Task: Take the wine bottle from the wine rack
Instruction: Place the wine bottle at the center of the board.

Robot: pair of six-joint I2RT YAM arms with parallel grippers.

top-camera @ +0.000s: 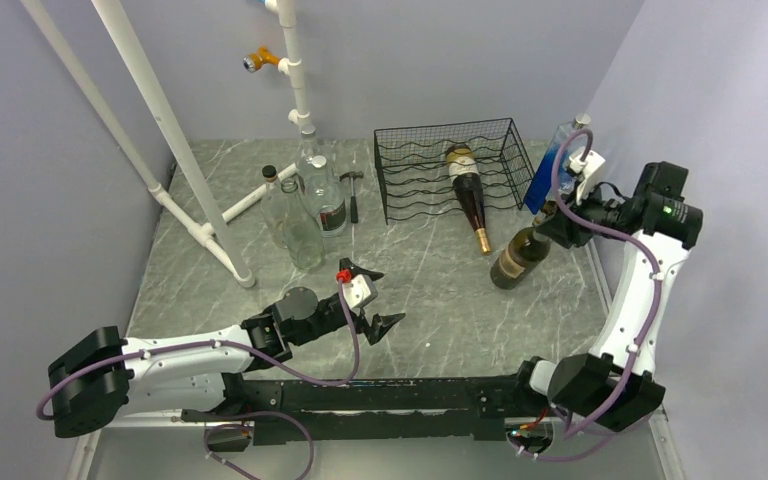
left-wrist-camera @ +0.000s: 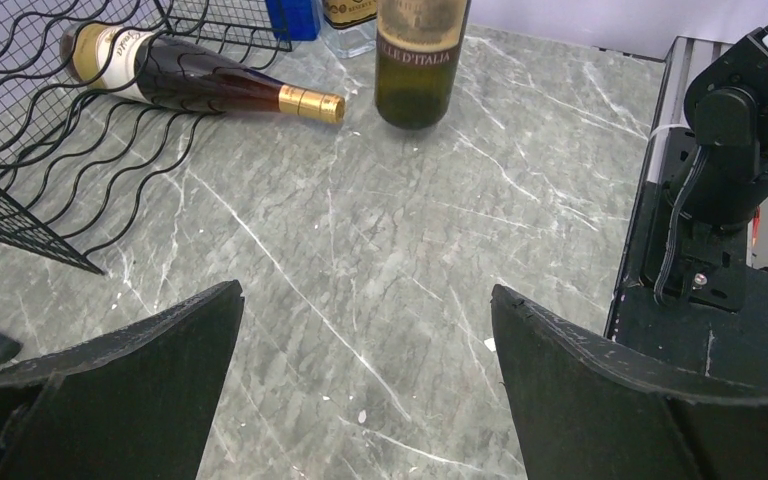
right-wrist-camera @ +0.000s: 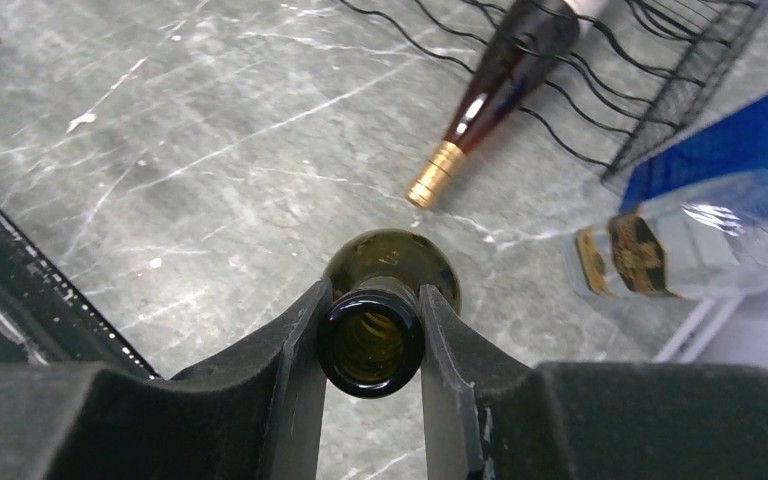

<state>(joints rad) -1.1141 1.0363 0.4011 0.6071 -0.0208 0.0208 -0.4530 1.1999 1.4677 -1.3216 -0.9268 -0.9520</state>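
Observation:
The black wire wine rack stands at the back middle of the table and also shows in the left wrist view. A dark wine bottle with a gold foil neck lies in it, its neck poking out the front. My right gripper is shut on the open neck of an olive-green wine bottle. This bottle is upright right of the rack, its base at the table top. My left gripper is open and empty over the table's near middle.
Clear glass bottles and a small hammer sit left of the rack by a white pipe frame. A blue box and a clear labelled bottle stand at the right edge, next to the held bottle.

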